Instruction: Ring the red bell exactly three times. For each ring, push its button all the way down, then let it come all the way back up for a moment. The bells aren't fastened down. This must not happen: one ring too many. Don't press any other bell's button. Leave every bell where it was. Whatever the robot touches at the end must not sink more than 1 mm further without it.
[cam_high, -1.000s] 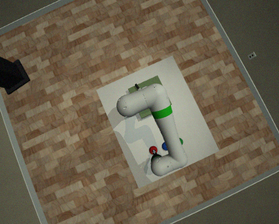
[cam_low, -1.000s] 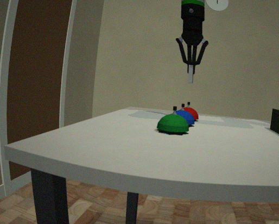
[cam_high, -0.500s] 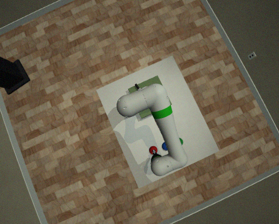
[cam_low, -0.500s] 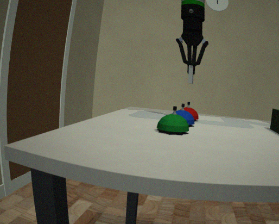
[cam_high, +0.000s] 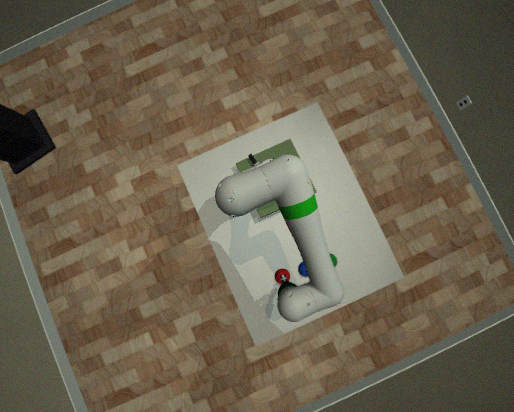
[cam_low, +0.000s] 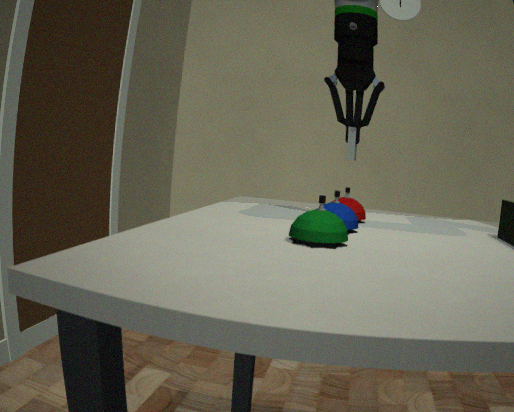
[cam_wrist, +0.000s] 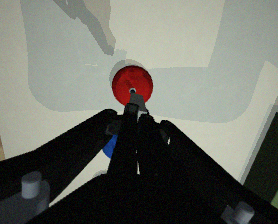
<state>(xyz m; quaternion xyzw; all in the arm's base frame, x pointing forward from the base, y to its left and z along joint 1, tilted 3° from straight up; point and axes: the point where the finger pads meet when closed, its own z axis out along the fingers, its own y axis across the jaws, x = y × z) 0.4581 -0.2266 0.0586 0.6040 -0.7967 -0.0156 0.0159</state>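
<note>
Claw (cam_low: 352, 150) pinched fully shut on nothing, hanging well above the red bell (cam_low: 354, 207), lined up over its button (cam_wrist: 132, 91) so the tips work as one poker. Red bell last in a row with blue (cam_low: 342, 214) and green (cam_low: 318, 226), near the tabletop's (cam_low: 200, 280) far edge. No containers anywhere.

White table (cam_low: 200, 280) with three bells (cam_low: 318, 226)
</note>
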